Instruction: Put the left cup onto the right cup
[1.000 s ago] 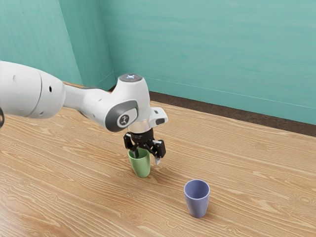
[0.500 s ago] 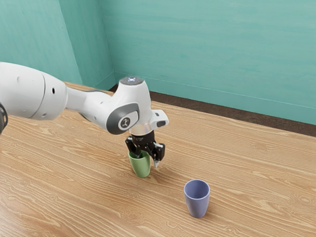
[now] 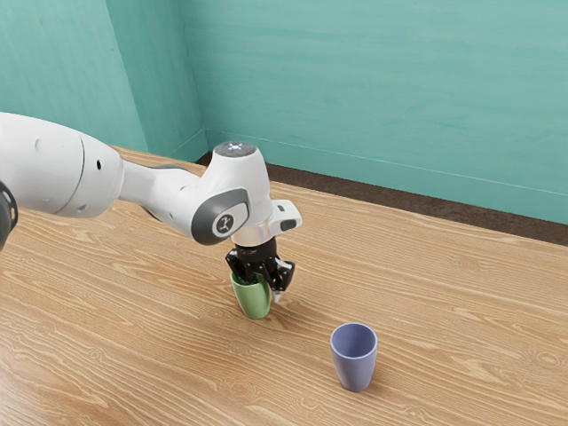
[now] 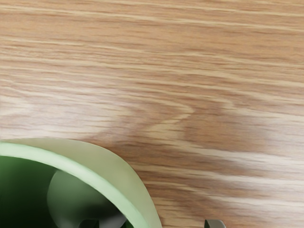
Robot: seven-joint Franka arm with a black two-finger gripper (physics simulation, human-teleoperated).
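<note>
Presently, the task stood at its grasp stage, and nothing had been stacked. The green cup (image 3: 253, 302), judged to be the left cup because it lay toward the exterior view's left, stood upright on the table (image 3: 444, 266) with its mouth up. The blue cup (image 3: 354, 355), judged to be the target, stood upright and empty, well apart from the green cup toward the exterior view's right and nearer the camera.

The gripper (image 3: 264, 284) was lowered over the side of the green cup's rim that faced the blue cup. Its jaws straddled the cup wall, one inside and one outside. In the wrist view, a strip of bare table showed between the green cup's rim (image 4: 95, 166) and the outer finger (image 4: 215, 224). The gripper was therefore read as released and not yet clamped on the wall.

Status of steps, as judged:
- Approach to the green cup: done.
- Clamping on the cup wall: not done.
- Lift, carry across to the blue cup, and set-down onto it: all remaining.

Inventory:
- Cups: two, one green and one blue.
- Arm (image 3: 160, 191): one, entering from the exterior view's left.
- Gripper: one, with two fingers.
- Table: one, wood-grained.
</note>
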